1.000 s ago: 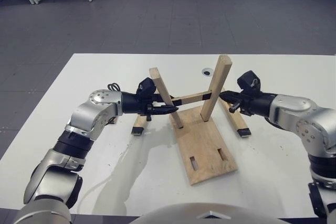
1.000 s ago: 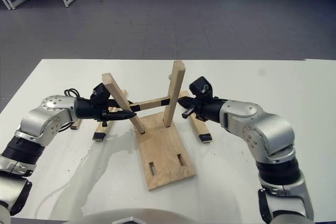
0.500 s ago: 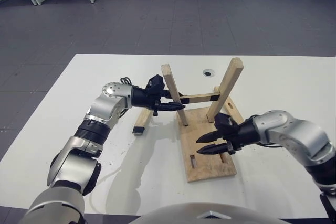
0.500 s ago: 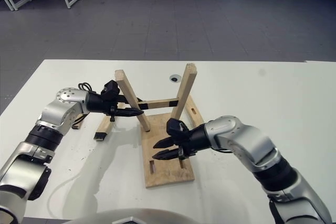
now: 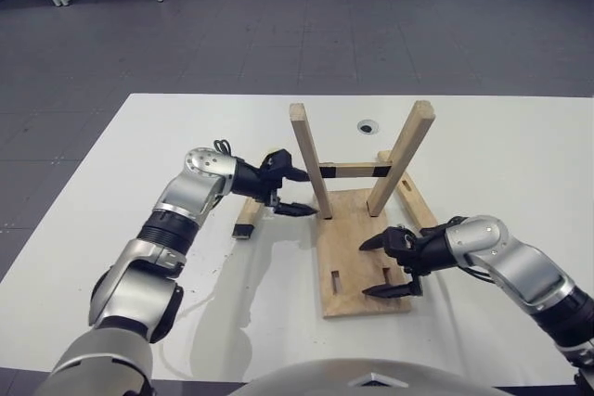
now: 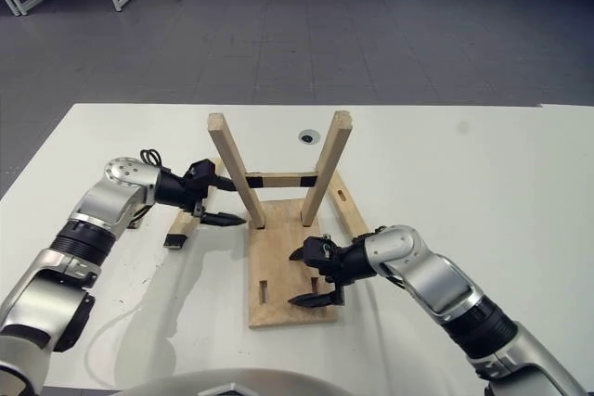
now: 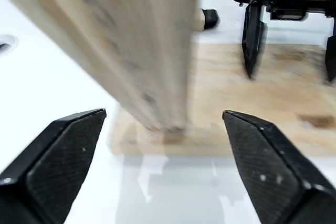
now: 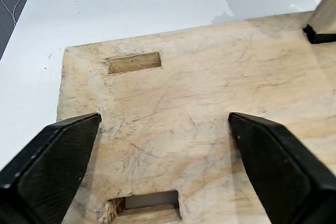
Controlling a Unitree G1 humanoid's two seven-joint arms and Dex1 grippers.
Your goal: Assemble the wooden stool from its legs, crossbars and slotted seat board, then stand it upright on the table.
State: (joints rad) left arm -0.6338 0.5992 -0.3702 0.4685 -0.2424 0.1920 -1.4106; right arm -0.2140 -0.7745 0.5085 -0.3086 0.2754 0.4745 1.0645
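Observation:
The slotted seat board (image 5: pixel 355 257) lies flat on the white table. Two legs (image 5: pixel 310 159) (image 5: pixel 402 157), joined by a black-ended crossbar (image 5: pixel 353 171), stand upright in its far end. My left gripper (image 5: pixel 306 193) is open beside the left leg's foot, with that leg (image 7: pixel 152 51) just beyond its fingertips. My right gripper (image 5: pixel 364 270) is open low over the board's near end, above two bare slots (image 8: pixel 134 62). Its fingers (image 8: pixel 52 166) hold nothing.
Three more wooden pieces lie on the table: two (image 5: pixel 248 216) left of the board under my left arm, another (image 5: pixel 415 205) along the board's right side. A cable hole (image 5: pixel 368 124) sits behind the legs. Bare table lies left and right.
The board and its standing legs have turned straight on the table. My left gripper has opened and come off the left leg. My right arm has swung from behind the right leg to the board's near end.

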